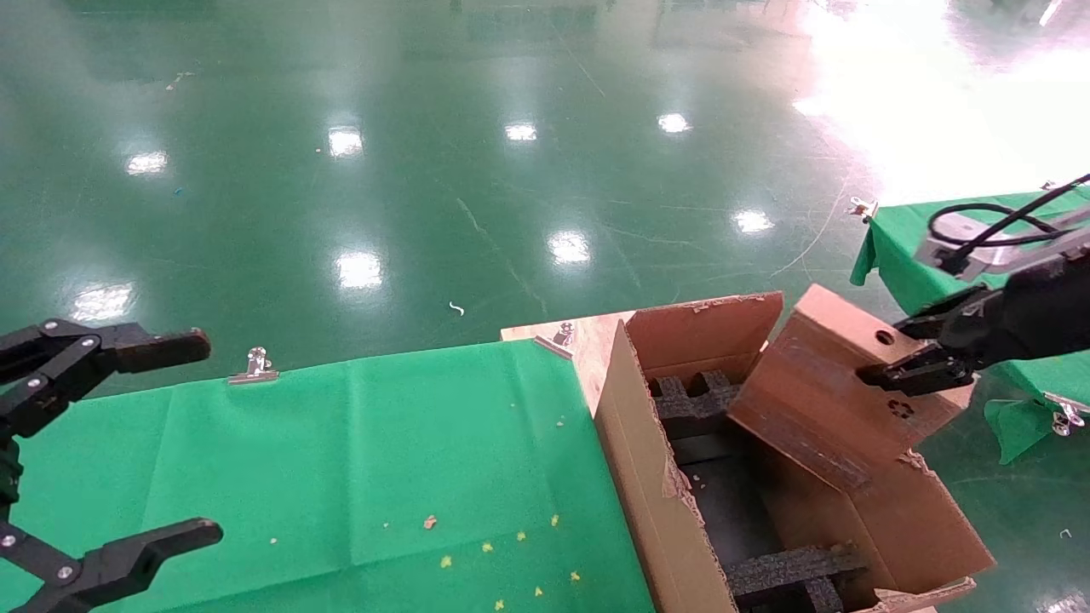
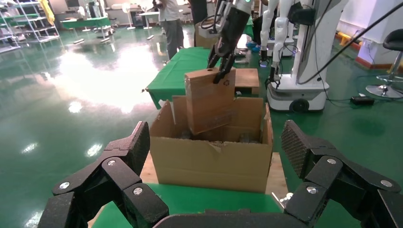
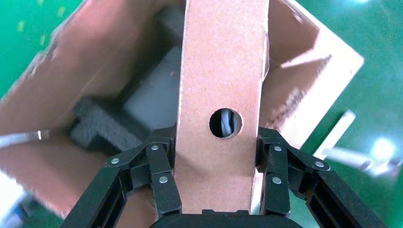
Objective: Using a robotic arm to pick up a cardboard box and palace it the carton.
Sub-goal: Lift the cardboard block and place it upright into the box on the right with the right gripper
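Head view: your right gripper [image 1: 915,370] is clamped on the cardboard box [image 1: 839,387], holding it tilted over the open carton [image 1: 656,477], lower edge already dipping below the rim toward the black foam blocks [image 1: 694,400]. In the right wrist view the fingers [image 3: 159,173] pinch the box by its broad faces near the round hole [image 3: 225,123], at the top end. Judging by the look, it's light and fairly stiff, but the taped faces look glossy, so it could slip or pivot in the pads if you bump a flap or the foam. The grip near one end leaves the long body hanging; I'd lower slowly and keep it off the ragged carton edges. Left gripper [image 1: 128,443] sits parked over the green table cover [image 1: 383,460] with its jaws spread wide, nothing between them. Count: one small box, one carton, foam blocks at both ends of the carton interior (exact number hard to tell), two binder clips [image 1: 254,366] on the cover's far edge, two grippers.
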